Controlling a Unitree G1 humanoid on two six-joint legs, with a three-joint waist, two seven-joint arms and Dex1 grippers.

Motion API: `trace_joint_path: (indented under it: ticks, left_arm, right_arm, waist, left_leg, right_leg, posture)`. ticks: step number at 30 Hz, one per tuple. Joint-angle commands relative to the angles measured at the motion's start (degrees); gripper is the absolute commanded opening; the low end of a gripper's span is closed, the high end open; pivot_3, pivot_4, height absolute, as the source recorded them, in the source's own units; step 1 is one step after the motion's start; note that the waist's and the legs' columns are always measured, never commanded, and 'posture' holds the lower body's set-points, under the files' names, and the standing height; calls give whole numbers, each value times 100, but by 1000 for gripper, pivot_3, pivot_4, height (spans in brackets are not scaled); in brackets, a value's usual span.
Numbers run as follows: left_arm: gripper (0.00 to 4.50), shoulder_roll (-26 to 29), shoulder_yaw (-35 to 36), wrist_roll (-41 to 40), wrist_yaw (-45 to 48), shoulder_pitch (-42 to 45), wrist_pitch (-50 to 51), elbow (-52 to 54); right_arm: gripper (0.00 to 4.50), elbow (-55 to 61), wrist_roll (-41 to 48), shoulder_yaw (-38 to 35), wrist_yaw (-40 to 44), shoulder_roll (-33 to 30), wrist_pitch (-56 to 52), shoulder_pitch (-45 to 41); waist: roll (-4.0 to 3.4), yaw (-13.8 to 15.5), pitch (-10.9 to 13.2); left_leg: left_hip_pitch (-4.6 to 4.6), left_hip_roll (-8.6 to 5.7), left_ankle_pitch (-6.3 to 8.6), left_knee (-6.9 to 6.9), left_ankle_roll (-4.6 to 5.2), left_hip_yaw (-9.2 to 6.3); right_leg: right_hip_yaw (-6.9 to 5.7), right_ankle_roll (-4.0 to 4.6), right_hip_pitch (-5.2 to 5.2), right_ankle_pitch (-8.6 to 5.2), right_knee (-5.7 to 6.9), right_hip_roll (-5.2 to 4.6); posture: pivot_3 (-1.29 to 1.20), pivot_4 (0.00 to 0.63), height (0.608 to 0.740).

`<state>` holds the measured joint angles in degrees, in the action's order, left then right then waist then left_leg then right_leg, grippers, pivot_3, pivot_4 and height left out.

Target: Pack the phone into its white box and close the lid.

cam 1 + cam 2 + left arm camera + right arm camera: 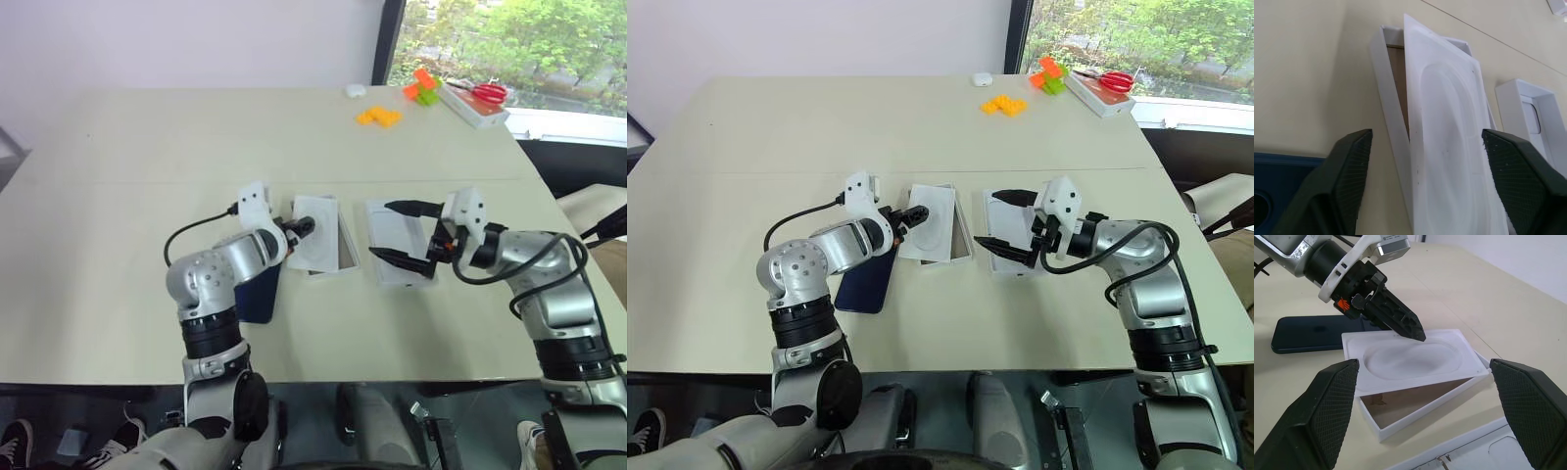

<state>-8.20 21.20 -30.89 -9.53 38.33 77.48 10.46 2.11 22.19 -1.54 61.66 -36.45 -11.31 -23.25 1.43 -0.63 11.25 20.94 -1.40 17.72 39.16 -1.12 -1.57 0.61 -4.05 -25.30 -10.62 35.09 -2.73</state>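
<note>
The left gripper hangs just over the near-left edge of the thin white sheet with the oval embossing, its fingers spread apart and clasping nothing. That sheet lies askew across the top of the white box, so only a strip of the tan floor shows past its edge; I'd say the tray is not ready to receive anything until the sheet is out of the way.

What the next move turns on, to my eye, is that sheet. The phone lies flat on the desk behind and beneath the left gripper, back toward the robot's own side and partly under that forearm, just beside the box's left wall. Its long axis runs roughly parallel to the box's long axis, so it would need a sideways shift more than a turn.

The right gripper hovers above the lid, which rests open side up to the right of the box, a little apart from it. Its fingers gape wide and hold nothing.

The left arm is much the nearer to the phone; the right arm would have to cross over both box and lid to reach it.
</note>
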Motion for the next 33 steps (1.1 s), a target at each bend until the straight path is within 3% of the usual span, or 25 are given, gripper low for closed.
trace_joint_path:
  ticks: [1,6,9,13,15,18,24,33]
  left_arm:
    - [3525,242,-11,-265,252,295,358,456]
    - [3525,934,163,-593,804,317,1257,843]
    - [3525,1473,99,-723,1289,258,1156,930]
    - [3525,3543,-1087,-334,3593,-635,-1138,1091]
    - [3525,4078,-1057,-300,4590,-1078,-2141,791]
    - [3589,4584,-801,-196,5702,-1569,-3471,221]
    - [3589,4882,-787,168,6265,-1551,-4884,-612]
    - [3589,4829,-933,228,6458,-1562,-5280,-742]
  right_arm:
    - [4500,178,62,-60,-32,36,102,-73]
    - [4500,136,68,-77,-49,19,111,-70]
    - [4500,133,75,-55,-105,45,36,-79]
    - [4500,153,-52,104,-626,235,-496,-337]
    - [4500,256,-59,189,-893,408,-775,-426]
    - [3218,497,-257,480,-1235,640,-1032,-482]
    - [192,787,-662,966,-1779,1040,-1228,-643]
    - [83,749,-1882,2097,-1697,976,-696,-972]
  waist:
    - [0,-4,0]
    - [-1,-28,0]
    - [-1,-22,0]
    - [-6,-106,2]
    - [-8,-80,1]
    - [-8,-32,1]
    - [-8,13,2]
    - [-9,-23,2]
  left_leg:
    - [0,-1,0,0,0,0]
    - [-4,4,0,-1,0,0]
    - [-4,7,0,-1,-1,-1]
    - [-17,16,-4,-13,-9,13]
    - [-24,20,-9,-22,-18,16]
    - [-24,22,-9,-21,-16,18]
    - [12,17,0,-2,2,7]
    - [27,17,10,-2,19,4]
  right_leg:
    - [0,0,0,0,0,0]
    - [1,0,0,0,3,6]
    - [0,0,-1,0,3,6]
    - [17,3,-7,-1,9,10]
    - [20,15,-7,-7,11,10]
    - [19,39,-6,-14,7,8]
    - [2,39,-14,-14,-5,-3]
    - [-6,16,-28,-1,-7,-6]
  posture:
    - [0,150,740]
    - [0,150,740]
    - [0,150,740]
    - [0,150,740]
    - [0,150,740]
    - [0,150,740]
    - [0,150,740]
    - [0,150,740]
